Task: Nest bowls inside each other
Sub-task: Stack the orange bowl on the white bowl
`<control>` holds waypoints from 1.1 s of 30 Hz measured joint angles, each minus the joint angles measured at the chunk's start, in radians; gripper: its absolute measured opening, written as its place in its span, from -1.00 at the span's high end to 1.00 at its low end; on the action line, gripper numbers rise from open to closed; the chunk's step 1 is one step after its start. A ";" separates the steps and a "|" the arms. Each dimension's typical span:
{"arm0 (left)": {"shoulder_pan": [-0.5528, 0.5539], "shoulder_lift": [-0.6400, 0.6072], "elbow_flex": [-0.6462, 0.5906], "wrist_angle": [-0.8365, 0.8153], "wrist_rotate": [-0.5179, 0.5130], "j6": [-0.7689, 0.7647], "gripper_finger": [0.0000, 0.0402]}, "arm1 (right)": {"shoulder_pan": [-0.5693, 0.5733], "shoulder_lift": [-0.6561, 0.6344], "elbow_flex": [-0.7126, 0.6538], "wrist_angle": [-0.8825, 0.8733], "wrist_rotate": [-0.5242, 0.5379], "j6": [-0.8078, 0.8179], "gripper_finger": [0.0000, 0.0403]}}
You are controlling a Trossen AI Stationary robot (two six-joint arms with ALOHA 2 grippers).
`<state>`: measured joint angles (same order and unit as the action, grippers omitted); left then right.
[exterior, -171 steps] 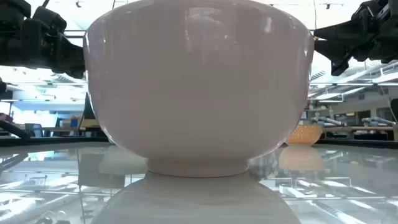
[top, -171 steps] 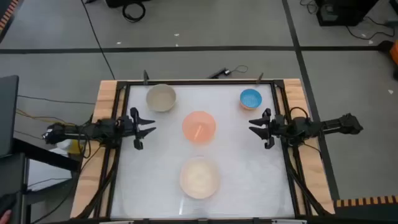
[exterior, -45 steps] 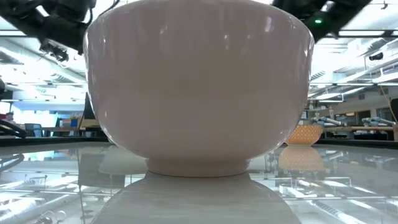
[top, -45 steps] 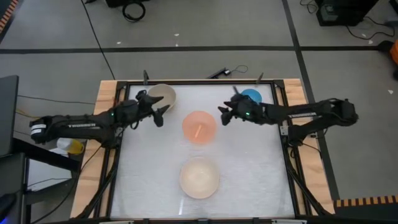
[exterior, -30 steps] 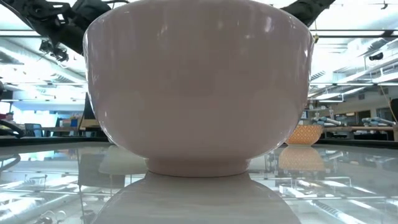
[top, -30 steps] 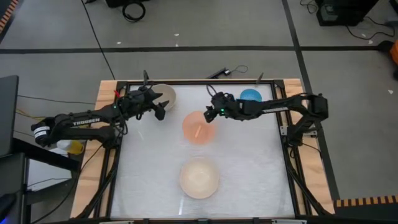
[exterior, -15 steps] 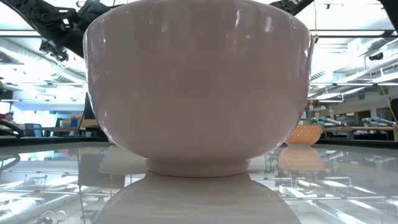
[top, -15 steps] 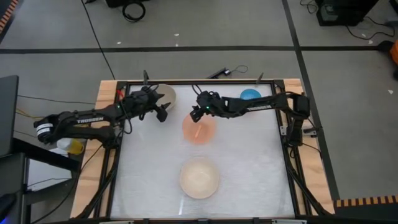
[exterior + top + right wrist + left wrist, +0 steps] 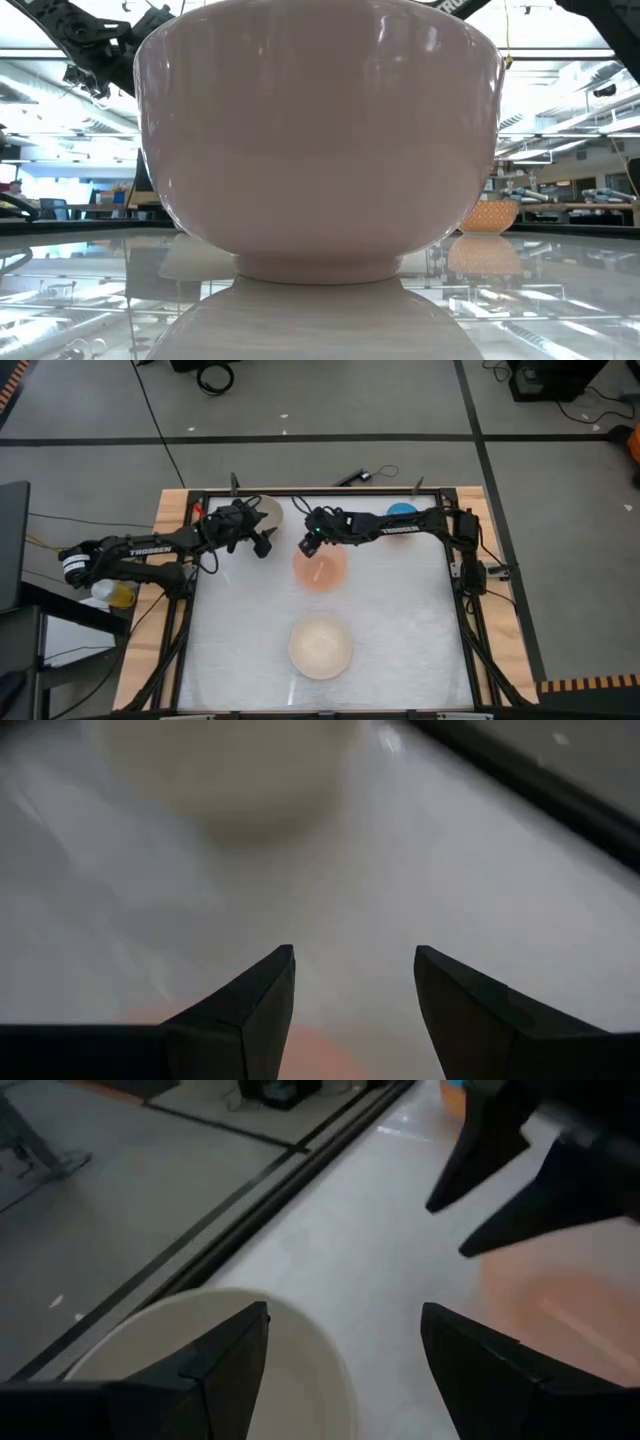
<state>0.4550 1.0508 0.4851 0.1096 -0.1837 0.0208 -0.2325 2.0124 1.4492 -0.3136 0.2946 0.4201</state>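
Four bowls stand upright on the white table [image 9: 400, 620]. The cream-white one [image 9: 320, 647] is near the front and fills the low view [image 9: 320, 140]. A peach-orange bowl [image 9: 322, 568] sits mid-table, a beige bowl [image 9: 265, 510] at the far left and a blue bowl [image 9: 402, 510] at the far right. My left gripper [image 9: 264, 541] is open at the beige bowl's right rim [image 9: 320, 1350]: one finger is over its hollow, the other over the table. My right gripper [image 9: 307, 540] hovers open above the peach bowl's far left rim [image 9: 310, 1060].
A dark frame [image 9: 300, 492] borders the table, with wooden strips [image 9: 165, 530] beyond it. My right arm [image 9: 400, 528] stretches across the far part of the table and covers part of the blue bowl. The two grippers stand close together, with bare table [image 9: 400, 620] at the near right.
My right gripper has travelled toward the table's left edge, from beside the blue bowl to above the peach bowl's far left rim, staying open. My left gripper has moved toward the table's far side and slightly right, to the beige bowl's rim. No bowl has moved.
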 joint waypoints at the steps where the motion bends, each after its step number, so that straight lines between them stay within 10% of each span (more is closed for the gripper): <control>1: -0.003 0.000 0.001 -0.004 0.000 0.001 -0.32 | 0.000 -0.006 0.001 -0.046 0.007 -0.003 -0.06; 12: -0.015 -0.014 0.000 -0.015 0.006 0.023 -0.32 | 0.037 -0.206 0.002 -0.388 -0.025 -0.061 -0.06; 26: -0.050 -0.013 0.000 0.006 0.015 -0.002 -0.32 | -0.024 -0.148 -0.117 -0.357 -0.103 -0.057 -0.04; 33: -0.052 -0.013 0.000 0.021 0.014 -0.002 -0.32 | -0.018 -0.148 -0.151 -0.287 -0.109 -0.061 0.35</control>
<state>0.4034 1.0382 0.4854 0.1302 -0.1693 0.0186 -0.2508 1.8645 1.2985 -0.6007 0.1856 0.3596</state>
